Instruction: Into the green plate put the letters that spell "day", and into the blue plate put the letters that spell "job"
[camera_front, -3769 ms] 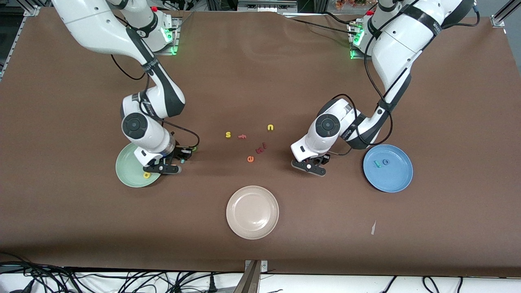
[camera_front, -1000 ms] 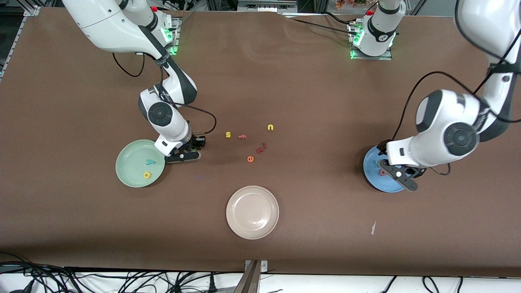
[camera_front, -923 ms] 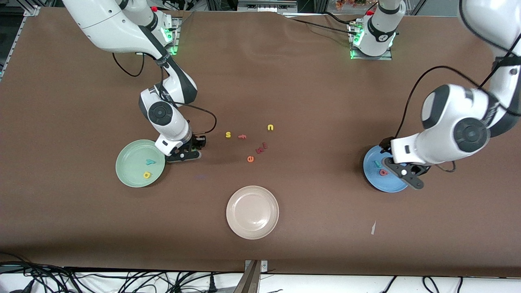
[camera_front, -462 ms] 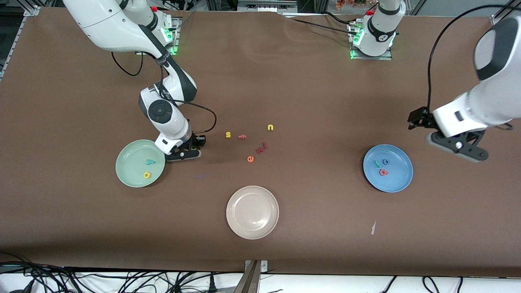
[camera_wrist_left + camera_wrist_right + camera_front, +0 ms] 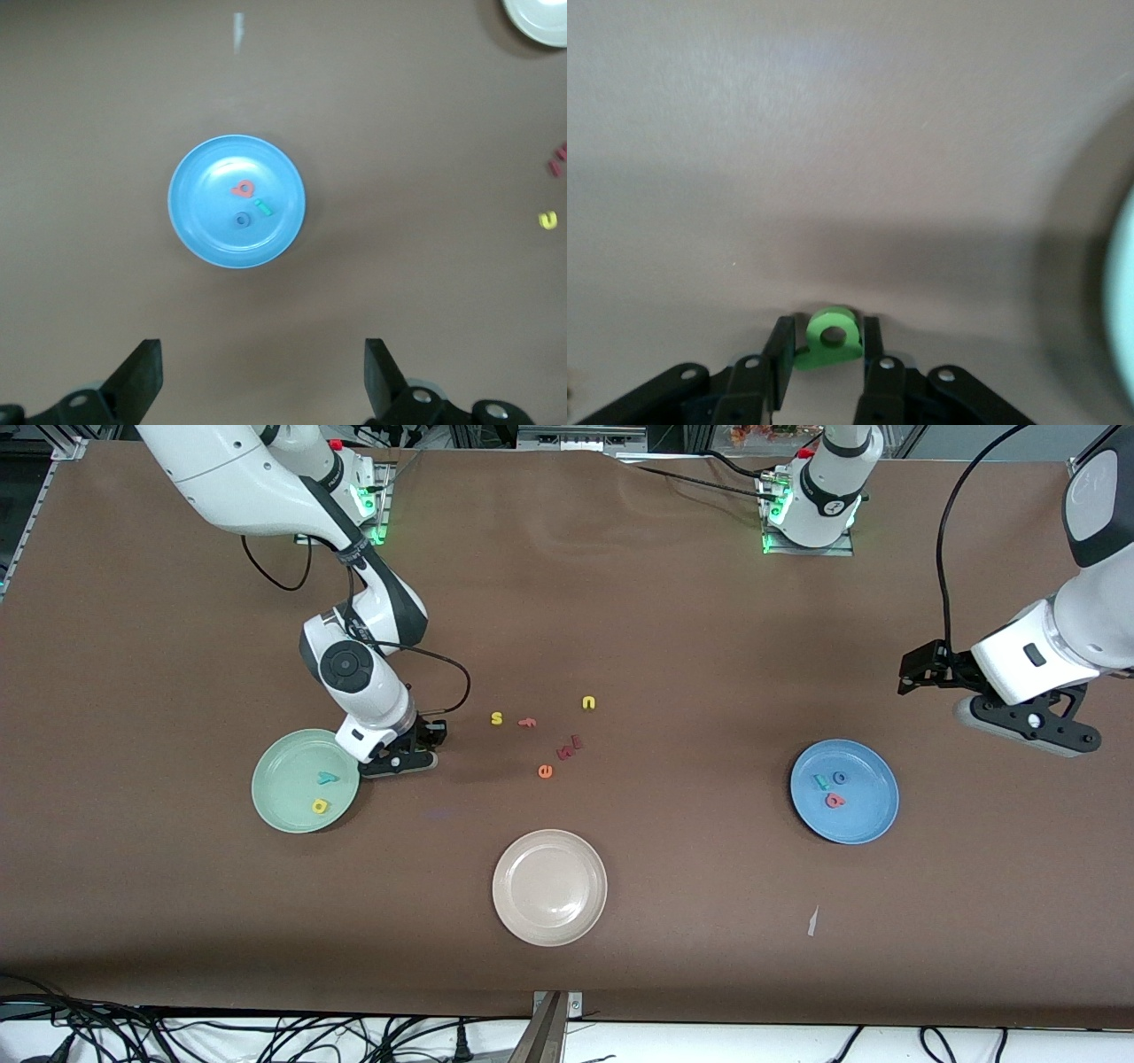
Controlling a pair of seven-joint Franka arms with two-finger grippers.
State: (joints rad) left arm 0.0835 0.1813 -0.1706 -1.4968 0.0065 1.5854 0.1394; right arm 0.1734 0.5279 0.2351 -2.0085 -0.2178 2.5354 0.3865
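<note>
The green plate (image 5: 276, 784) holds a teal y (image 5: 327, 778) and a yellow a (image 5: 320, 806). Beside that plate, low on the table, my right gripper (image 5: 403, 762) (image 5: 824, 329) is shut on the green d (image 5: 831, 338), which still lies on the table. The front view hides the d under the hand. In the blue plate (image 5: 864, 815) (image 5: 199, 232) lie a teal j (image 5: 820, 782), a blue o (image 5: 840, 778) and a red b (image 5: 834, 801). My left gripper (image 5: 1028, 726) (image 5: 261, 381) hangs open and empty over bare table toward the left arm's end.
A beige plate (image 5: 549, 887) sits nearest the front camera. Loose letters lie mid-table: yellow s (image 5: 496, 718), orange f (image 5: 527, 723), yellow u (image 5: 588, 702), orange e (image 5: 545, 771) and two dark red ones (image 5: 567, 749). A white scrap (image 5: 812, 921) lies near the front edge.
My left gripper rose from the blue plate and swung off toward its end of the table, leaving the red b there. My right gripper's fingers closed in on the green d.
</note>
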